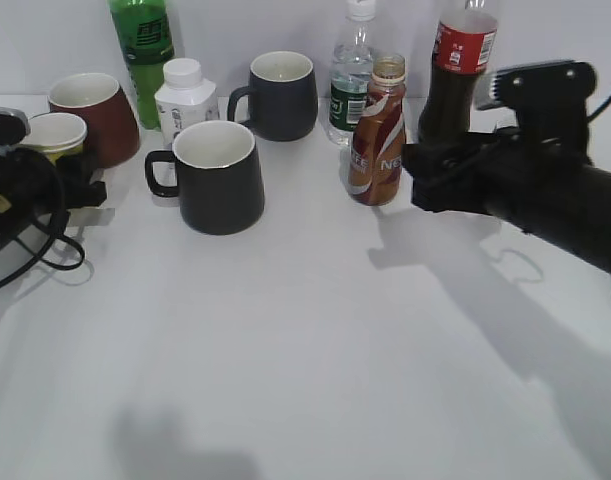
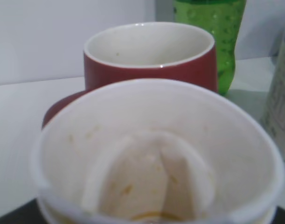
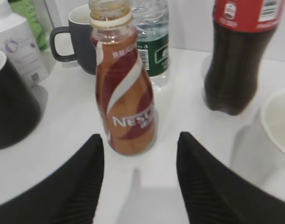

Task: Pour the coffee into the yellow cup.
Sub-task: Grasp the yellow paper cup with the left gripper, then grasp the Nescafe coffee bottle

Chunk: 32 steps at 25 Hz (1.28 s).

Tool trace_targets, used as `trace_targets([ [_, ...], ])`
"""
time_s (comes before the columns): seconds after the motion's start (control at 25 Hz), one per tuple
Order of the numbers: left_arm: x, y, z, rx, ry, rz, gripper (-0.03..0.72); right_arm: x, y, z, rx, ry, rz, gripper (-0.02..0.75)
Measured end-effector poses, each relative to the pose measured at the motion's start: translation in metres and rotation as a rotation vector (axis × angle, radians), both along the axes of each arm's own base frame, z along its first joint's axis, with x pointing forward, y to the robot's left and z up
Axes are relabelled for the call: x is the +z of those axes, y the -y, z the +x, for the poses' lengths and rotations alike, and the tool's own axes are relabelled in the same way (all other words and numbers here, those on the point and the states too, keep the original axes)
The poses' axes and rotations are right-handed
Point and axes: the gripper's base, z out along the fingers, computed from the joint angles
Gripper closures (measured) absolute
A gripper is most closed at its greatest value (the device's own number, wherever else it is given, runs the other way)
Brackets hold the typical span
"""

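Risk: right gripper [image 3: 140, 182], jaws spread and empty, clips the uncapped coffee [image 3: 126, 93] on closing and tips it; cola bottle [image 3: 242, 56] stands close behind. Coffee sits upright just ahead, centred between the fingers. Left gripper [image 1: 25, 185] at the yellow cup [image 1: 53, 135]; grip state unclear.

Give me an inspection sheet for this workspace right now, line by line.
Surface: white table, dry, shadows only.
Job's things: coffee bottle upright, cap off; yellow cup upright, looks empty.
Clutter: two dark mugs, brown-red mug, green bottle, white bottle, water bottle, cola bottle.
Grippers: right tool open, facing the coffee bottle; left tool at the yellow cup, state unclear.
Cables: black loop at left.
Surroundings: plain white wall.
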Motion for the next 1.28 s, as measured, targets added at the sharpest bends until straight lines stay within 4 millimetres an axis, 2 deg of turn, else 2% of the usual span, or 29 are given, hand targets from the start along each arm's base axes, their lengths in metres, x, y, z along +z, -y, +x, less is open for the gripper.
trace_targets([
  [0.16, -0.001, -0.001, -0.012, -0.008, -0.001, 0.002, 0.275, -0.008, -0.008, 0.014, 0.012, -0.006, -0.009, 0.211],
  [0.36, 0.01, 0.0, -0.05, -0.07, 0.044, -0.005, 0.284, -0.018, -0.019, 0.031, 0.035, -0.003, 0.01, 0.202],
  [0.6, 0.02, 0.009, -0.086, -0.231, 0.05, 0.002, 0.285, -0.039, -0.032, 0.053, 0.066, -0.019, -0.011, 0.201],
  [0.88, 0.018, 0.029, -0.103, -0.49, 0.008, -0.034, 0.285, -0.056, -0.046, 0.079, 0.064, -0.004, 0.033, 0.199],
  [1.08, 0.017, 0.039, -0.109, -0.595, 0.0, -0.024, 0.286, -0.068, -0.056, 0.1, 0.065, 0.01, 0.046, 0.196],
  [1.28, 0.017, 0.057, -0.117, -0.68, -0.003, -0.026, 0.286, -0.078, -0.062, 0.111, 0.07, -0.025, 0.023, 0.102],
])
